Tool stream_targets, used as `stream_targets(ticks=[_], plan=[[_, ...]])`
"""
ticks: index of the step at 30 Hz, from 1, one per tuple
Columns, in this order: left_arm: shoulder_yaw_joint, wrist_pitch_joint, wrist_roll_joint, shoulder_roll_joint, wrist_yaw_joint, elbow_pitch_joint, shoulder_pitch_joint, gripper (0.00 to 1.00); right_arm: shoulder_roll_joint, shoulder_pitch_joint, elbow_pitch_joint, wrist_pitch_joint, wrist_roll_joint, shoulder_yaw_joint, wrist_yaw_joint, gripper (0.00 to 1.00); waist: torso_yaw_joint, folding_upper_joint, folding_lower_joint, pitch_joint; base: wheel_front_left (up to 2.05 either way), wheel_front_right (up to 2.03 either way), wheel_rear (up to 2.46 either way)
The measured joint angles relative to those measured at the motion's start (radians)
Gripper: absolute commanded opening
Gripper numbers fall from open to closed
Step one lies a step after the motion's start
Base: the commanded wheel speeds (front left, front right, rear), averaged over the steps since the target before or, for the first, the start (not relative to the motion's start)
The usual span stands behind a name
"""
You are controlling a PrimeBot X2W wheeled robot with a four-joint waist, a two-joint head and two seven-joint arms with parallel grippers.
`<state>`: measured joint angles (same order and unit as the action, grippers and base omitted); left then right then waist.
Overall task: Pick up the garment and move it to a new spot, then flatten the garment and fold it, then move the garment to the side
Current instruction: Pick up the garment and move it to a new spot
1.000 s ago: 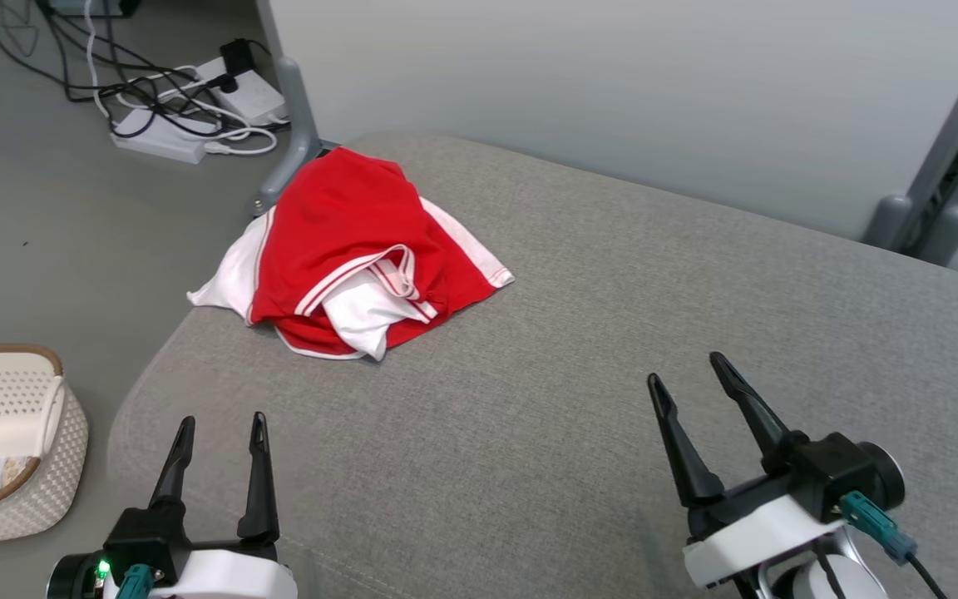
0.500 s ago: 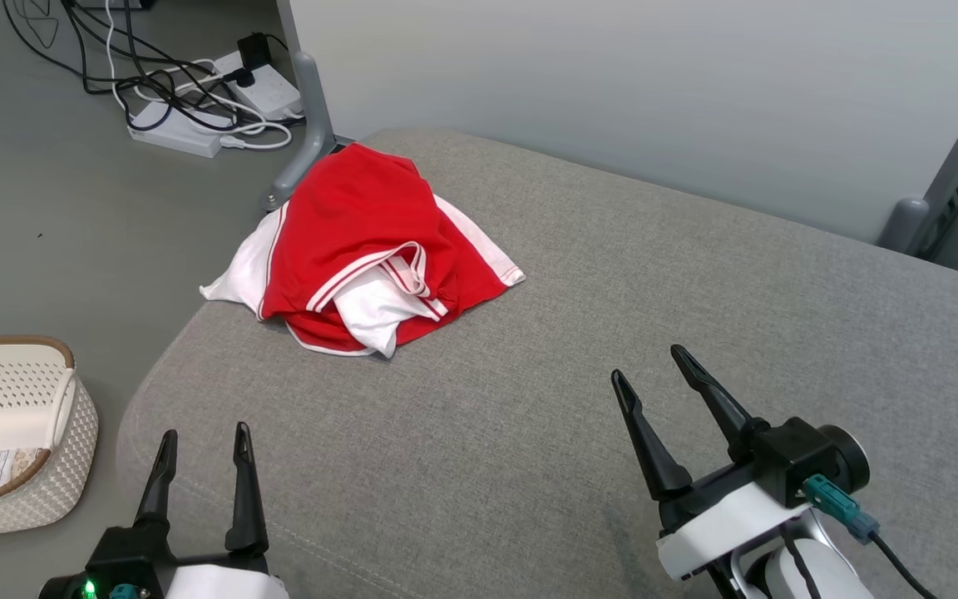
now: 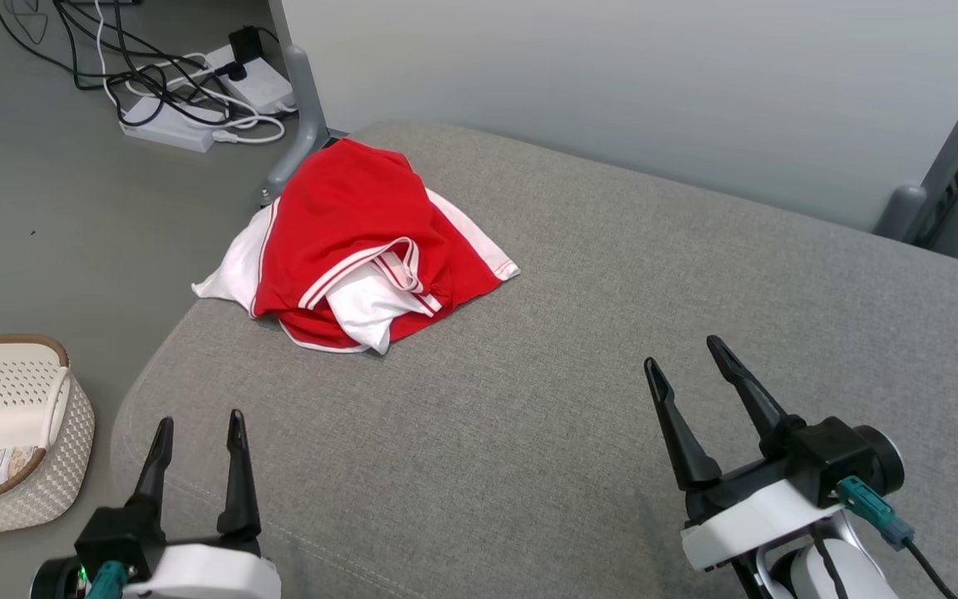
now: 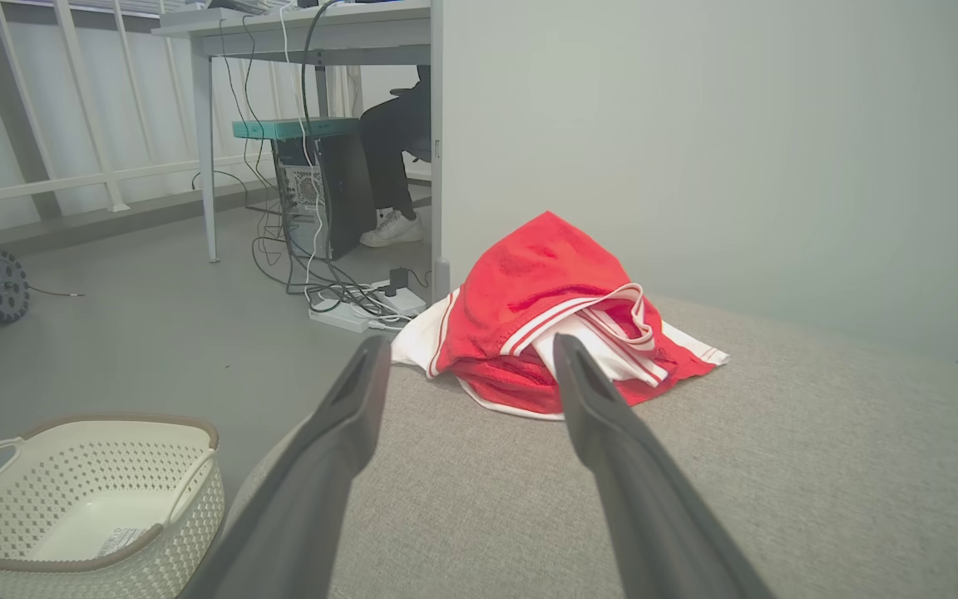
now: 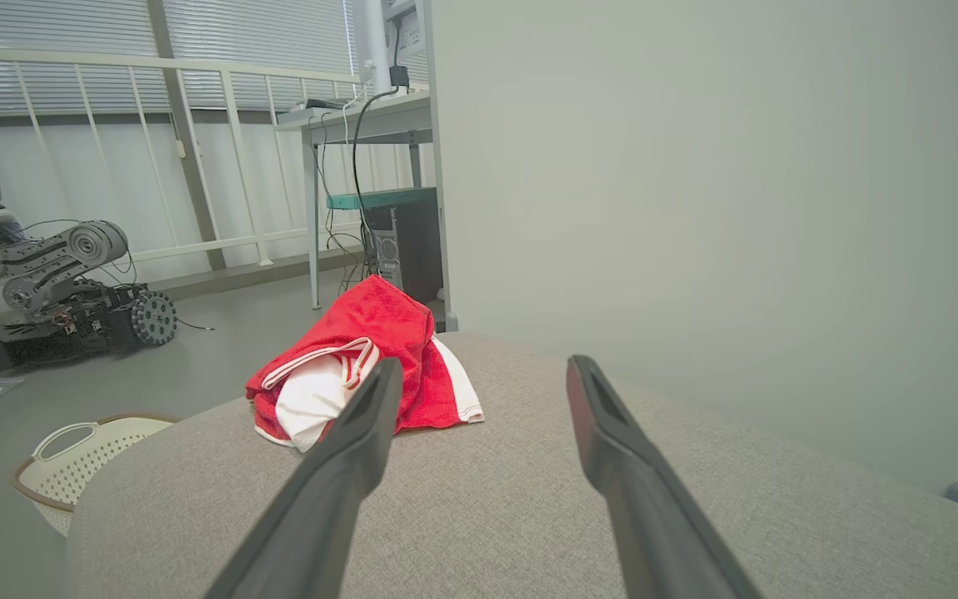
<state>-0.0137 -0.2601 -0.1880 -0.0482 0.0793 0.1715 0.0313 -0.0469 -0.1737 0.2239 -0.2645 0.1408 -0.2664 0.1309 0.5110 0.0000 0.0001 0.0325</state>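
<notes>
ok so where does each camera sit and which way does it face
Head view: on the head, looking forward and down at the cushion and the red and white garment; left gripper and right gripper show at the bottom, both open.
Left wrist view: on the left wrist, looking along its fingers at the garment, basket lower left.
Right wrist view: on the right wrist, looking along its fingers over the cushion, garment left of centre.
Shared: all three show the garment, cushion and basket.
</notes>
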Motion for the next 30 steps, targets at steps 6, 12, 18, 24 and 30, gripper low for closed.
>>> stream_targets(ticks=[6,12,18,24,30], plan=[[0.041,0.0,-0.045,-0.017,-0.076,0.072,-0.089,1.0,0.001,-0.003,-0.046,0.0,-0.044,0.016,0.0,1.0,-0.007,0.0,0.0,0.053,0.0,0.0,0.0],[0.102,0.055,-0.111,-0.077,-0.1,0.157,-0.274,1.0,0.001,-0.065,-0.082,0.0,-0.133,0.035,0.0,1.0,-0.041,0.0,0.0,0.153,0.0,0.0,0.0],[0.13,0.262,-0.208,-0.133,-0.138,0.207,-0.467,1.0,-0.001,-0.11,-0.143,0.012,-0.186,0.079,0.0,1.0,-0.078,0.0,0.0,0.256,0.0,0.0,0.0],[0.15,0.457,-0.335,-0.173,-0.173,0.304,-0.639,1.0,-0.013,-0.128,-0.185,0.04,-0.207,0.075,0.0,1.0,-0.119,0.0,0.0,0.336,0.0,0.0,0.0],[0.132,0.578,-0.363,-0.223,-0.184,0.414,-0.762,1.0,-0.03,-0.139,-0.216,0.062,-0.209,0.071,0.0,1.0,-0.151,0.0,-0.0001,0.397,0.0,0.0,0.0]])
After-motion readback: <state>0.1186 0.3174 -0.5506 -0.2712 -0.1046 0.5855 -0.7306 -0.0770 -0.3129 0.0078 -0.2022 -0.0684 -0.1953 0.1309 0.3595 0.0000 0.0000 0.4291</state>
